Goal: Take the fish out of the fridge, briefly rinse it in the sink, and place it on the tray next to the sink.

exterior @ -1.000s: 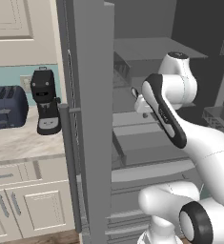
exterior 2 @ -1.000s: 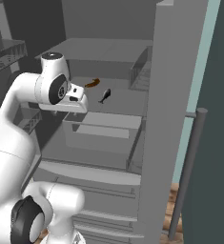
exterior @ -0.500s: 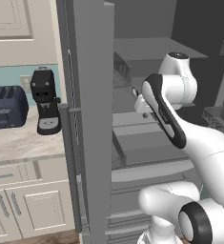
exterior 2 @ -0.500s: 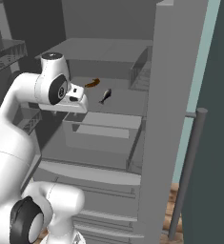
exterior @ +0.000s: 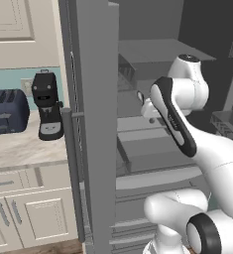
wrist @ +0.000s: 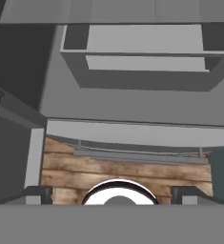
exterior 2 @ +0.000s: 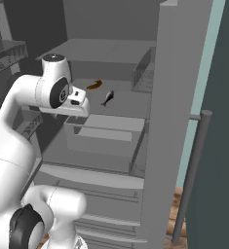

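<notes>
Pincer (exterior 2: 82, 99) hangs short of the fish (exterior 2: 107, 97) on the fridge (exterior 2: 174, 121) shelf; its spread I cannot tell. Risk: nudging that slim body away.

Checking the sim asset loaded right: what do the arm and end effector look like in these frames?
The arm has glossy white rounded link shells, with a long dark stripe along the forearm link and dark rings with grey faces at the joints, as at the base joint. The white wrist block carries a small dark round mark. No loose cables visible. End effector fingers cannot be made out.
</notes>
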Available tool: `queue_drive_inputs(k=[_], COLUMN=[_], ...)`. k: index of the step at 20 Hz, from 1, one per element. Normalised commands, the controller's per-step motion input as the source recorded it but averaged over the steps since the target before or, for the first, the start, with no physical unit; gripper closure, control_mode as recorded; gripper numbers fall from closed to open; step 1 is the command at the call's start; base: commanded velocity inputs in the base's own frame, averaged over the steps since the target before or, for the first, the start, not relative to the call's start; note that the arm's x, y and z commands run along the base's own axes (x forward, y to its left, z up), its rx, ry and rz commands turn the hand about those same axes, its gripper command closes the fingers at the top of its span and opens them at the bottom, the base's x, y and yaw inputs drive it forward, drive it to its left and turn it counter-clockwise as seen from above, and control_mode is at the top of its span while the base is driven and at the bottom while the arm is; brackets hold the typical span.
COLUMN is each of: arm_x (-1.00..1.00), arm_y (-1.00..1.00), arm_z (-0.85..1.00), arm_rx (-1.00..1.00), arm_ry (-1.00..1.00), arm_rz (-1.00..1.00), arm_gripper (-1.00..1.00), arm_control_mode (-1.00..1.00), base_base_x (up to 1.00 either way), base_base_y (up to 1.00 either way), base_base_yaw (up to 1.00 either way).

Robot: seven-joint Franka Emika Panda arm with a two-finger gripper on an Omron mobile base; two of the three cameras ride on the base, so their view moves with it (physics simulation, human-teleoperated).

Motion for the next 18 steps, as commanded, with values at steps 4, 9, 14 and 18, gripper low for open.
queue_drive_inputs(k=[4,9,14,18], arm_x=[0.13,-0.07,-0.06,0.01], arm_y=[0.00,0.00,-0.05,-0.19], arm_z=[0.01,0.17,0.40,0.10], arm_rx=[-0.02,-0.05,0.04,0.14], arm_ry=[0.00,-0.33,-0.42,-0.20], arm_rz=[-0.04,-0.01,0.00,0.04], arm_gripper=[-1.00,-1.00,-1.00,-1.00], arm_control_mode=[-1.00,-1.00,-1.00,-1.00], base_base_x=[0.00,0.00,0.00,0.00], base_base_y=[0.00,0.00,0.00,0.00], base_base_yaw=[0.00,0.00,0.00,0.00])
